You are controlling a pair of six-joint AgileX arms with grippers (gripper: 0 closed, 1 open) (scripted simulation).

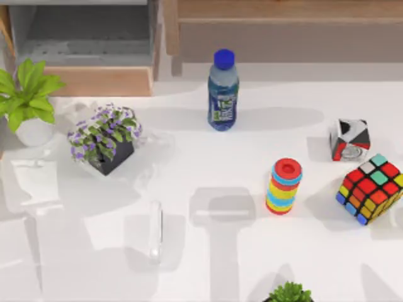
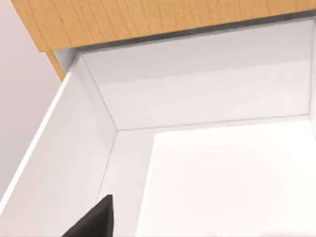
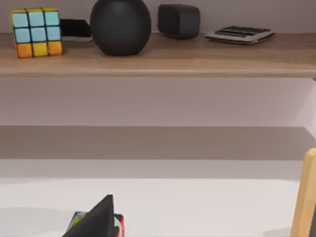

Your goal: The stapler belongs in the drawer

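From above, the white table (image 1: 264, 251) holds a water bottle (image 1: 223, 91) standing upright near the back. The stapler (image 1: 155, 231), a pale, slim bar, lies flat well in front of the bottle and to its left, with nothing touching it. The drawer (image 1: 88, 47) stands open behind and left of the bottle, its wooden front facing the table. A purple flower pot (image 1: 106, 139) sits in front and left of the bottle; a ring stack (image 1: 284, 186) and a colour cube (image 1: 371, 189) sit to its right.

The left wrist view looks into the drawer's pale inside corner under a wooden edge.

The right wrist view faces a shelf (image 3: 158, 57) bearing a cube (image 3: 37, 30) and a dark round speaker (image 3: 120, 25).

Whether either gripper's fingers are open or closed cannot be told.
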